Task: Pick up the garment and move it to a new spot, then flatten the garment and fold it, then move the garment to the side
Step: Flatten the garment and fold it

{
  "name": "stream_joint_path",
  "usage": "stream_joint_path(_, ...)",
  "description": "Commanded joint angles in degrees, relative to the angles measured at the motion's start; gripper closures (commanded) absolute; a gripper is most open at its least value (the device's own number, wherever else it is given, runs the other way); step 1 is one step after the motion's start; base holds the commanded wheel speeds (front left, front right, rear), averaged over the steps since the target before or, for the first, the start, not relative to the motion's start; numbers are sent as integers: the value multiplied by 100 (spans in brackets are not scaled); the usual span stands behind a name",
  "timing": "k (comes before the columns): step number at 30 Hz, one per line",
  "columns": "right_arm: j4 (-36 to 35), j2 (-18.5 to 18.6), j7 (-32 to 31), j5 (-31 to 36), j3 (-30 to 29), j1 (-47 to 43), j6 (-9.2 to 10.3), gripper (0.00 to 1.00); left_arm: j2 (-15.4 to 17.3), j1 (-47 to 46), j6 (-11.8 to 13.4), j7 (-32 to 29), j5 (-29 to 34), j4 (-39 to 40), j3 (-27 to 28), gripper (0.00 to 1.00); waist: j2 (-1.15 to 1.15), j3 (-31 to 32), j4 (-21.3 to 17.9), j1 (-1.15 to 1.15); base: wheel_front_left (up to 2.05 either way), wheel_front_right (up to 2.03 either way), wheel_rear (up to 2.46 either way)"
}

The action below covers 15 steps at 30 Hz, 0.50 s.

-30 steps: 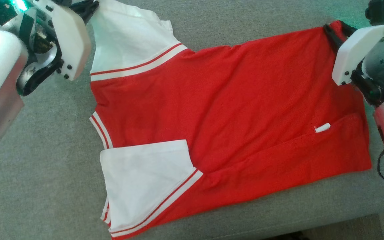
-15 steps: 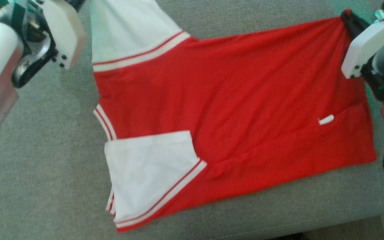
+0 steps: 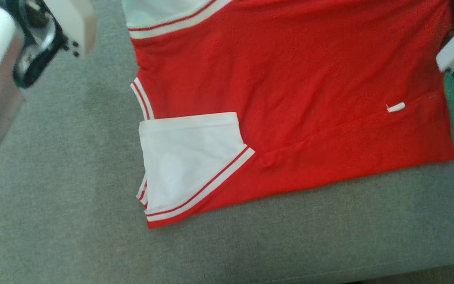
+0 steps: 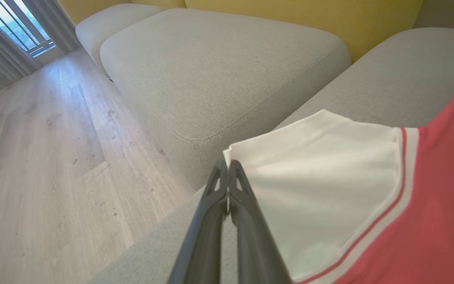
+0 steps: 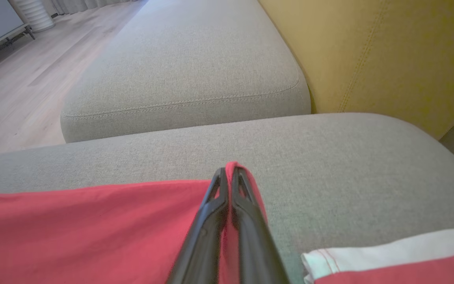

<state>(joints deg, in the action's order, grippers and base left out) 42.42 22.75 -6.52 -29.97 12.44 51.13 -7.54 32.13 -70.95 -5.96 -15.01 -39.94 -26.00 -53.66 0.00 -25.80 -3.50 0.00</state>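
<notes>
Head view: garment [image 3: 290, 79] is lying on grey cushion [image 3: 73, 205], spreading from centre toward 12 and 3 o'clock; left wrist view: left gripper [image 4: 227, 167] is pinching white sleeve [image 4: 321, 177] corner, fingers together; right wrist view: right gripper [image 5: 230, 173] is clamping the red edge at 6 o'clock

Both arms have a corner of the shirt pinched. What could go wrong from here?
1. Left fingers grip only the corner tip of the far white sleeve; it may slip out under tension.
2. Right fingers hold a bunched red hem corner, so the fold could land skewed.
3. The near sleeve, already folded over the garment, might flip open if dragged.
</notes>
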Motion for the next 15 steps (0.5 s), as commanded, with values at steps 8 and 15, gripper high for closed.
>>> stream_joint_path(8,-445,293,33,-158,-15,-717,5,100,389,535,152,54,-253,627,236,100,0,277,155,0,0,0,0)
stream_joint_path(15,-859,436,-5,-298,-256,-1314,5,100,772,1208,466,-26,-345,1535,157,100,0,521,306,0,0,0,0)
